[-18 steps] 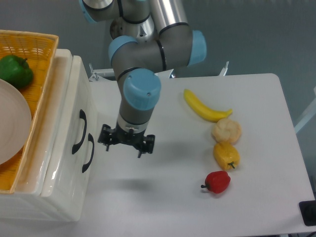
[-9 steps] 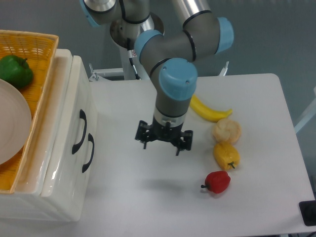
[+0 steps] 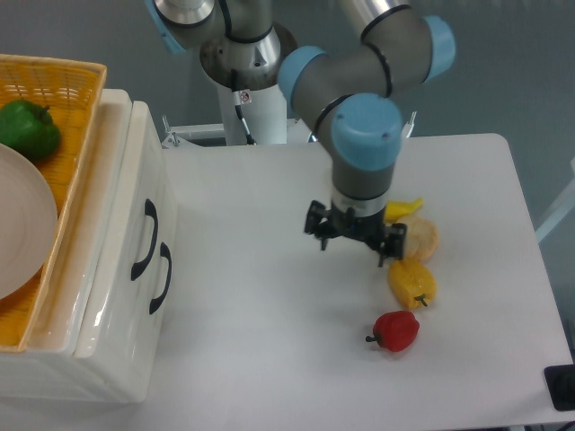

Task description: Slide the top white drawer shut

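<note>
Where the frame's left edge cuts it off, an orange wicker basket (image 3: 67, 85) sits on top of the white cabinet (image 3: 106, 364), holding a green bell pepper (image 3: 29, 128) and a white plate (image 3: 22, 224). Just below the basket, the top white drawer (image 3: 154, 184) lies in the cabinet's upper slot, its curved black handle (image 3: 145, 239) facing the table; its front looks level with the lower white drawer (image 3: 148, 337) beside it, so I judge it already pushed home or very nearly so. Right of the cabinet is a bare stretch of white table (image 3: 252, 341), and beyond that the gripper (image 3: 356, 237) hangs well apart from both handles, over the produce. Its fingers stand spread with nothing between them. Partly hidden behind the wrist is a banana (image 3: 402, 209), with a pale knobbly item (image 3: 422, 238) touching it that may be a cauliflower, then a yellow bell pepper (image 3: 412, 284) and a red bell pepper (image 3: 395, 330) nearer the camera. Judging by the flush fronts and the arm's distance, the closing push seems finished. If any gap remains, the next move would call for bringing the fingers back to the upper front and pressing it squarely inward.
</note>
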